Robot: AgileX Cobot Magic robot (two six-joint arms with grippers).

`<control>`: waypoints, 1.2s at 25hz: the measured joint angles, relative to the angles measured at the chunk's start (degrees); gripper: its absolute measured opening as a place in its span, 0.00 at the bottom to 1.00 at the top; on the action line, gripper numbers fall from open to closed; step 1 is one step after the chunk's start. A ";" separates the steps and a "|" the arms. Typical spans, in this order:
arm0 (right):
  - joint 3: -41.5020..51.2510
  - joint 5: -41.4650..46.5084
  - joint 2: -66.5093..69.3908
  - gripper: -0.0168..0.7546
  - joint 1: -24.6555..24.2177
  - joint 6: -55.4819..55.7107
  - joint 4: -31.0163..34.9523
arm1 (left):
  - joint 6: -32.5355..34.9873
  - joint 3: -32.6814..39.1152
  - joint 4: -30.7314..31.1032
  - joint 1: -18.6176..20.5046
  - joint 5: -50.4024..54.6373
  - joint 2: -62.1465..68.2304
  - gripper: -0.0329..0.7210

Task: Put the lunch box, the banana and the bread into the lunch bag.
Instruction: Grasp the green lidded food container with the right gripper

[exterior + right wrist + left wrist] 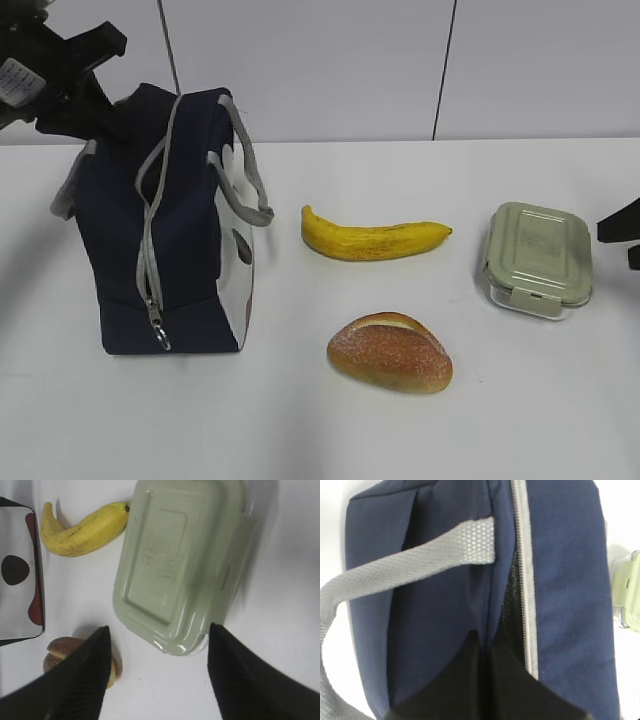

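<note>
The navy lunch bag point(190, 230) stands upright at the left, its grey zipper point(526, 580) parted at the top. My left gripper point(485, 637) is shut on the fabric rim of the bag's opening, at the bag's far top corner point(105, 110). On the table to the right of the bag lies the yellow banana point(370, 240), with the golden-brown bread point(390, 352) in front of it. The green-lidded lunch box point(538, 258) sits at the far right. My right gripper point(158, 627) hangs open just off the box's right side, holding nothing.
A grey strap handle point(410, 562) loops across the bag's top beside my left fingers. The bag's white side panel with dark spots point(17, 580) faces the banana point(80, 530). The bread point(57, 650) lies well to the left of my right gripper. White table, wall behind.
</note>
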 joint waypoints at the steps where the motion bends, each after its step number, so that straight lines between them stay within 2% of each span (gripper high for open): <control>1: -0.22 0.00 1.30 0.64 0.00 -0.85 0.39 | 0.06 0.00 -0.06 0.00 -0.02 0.00 0.04; 4: -1.51 0.00 5.92 0.72 -0.10 -3.06 1.74 | 0.24 0.00 -0.37 0.00 -0.09 0.00 0.04; 7: -3.53 0.11 10.03 0.75 -0.03 -4.91 3.37 | 0.37 0.00 -0.60 0.00 -0.21 0.00 0.04; 15: -10.50 4.68 18.38 0.76 -0.03 -6.76 6.12 | 0.61 0.00 -0.60 0.00 -0.21 0.00 0.04; 21: -11.05 5.80 20.76 0.75 -0.03 -7.50 6.51 | 0.89 0.00 -0.60 0.00 -0.21 0.00 0.04; 26: -11.15 7.16 22.75 0.69 -0.03 -8.82 8.86 | 0.89 0.00 -0.60 0.00 -0.21 0.00 0.04; 30: -11.15 7.68 22.99 0.54 -0.03 -9.23 10.34 | 0.89 0.00 -0.60 0.00 -0.21 0.00 0.04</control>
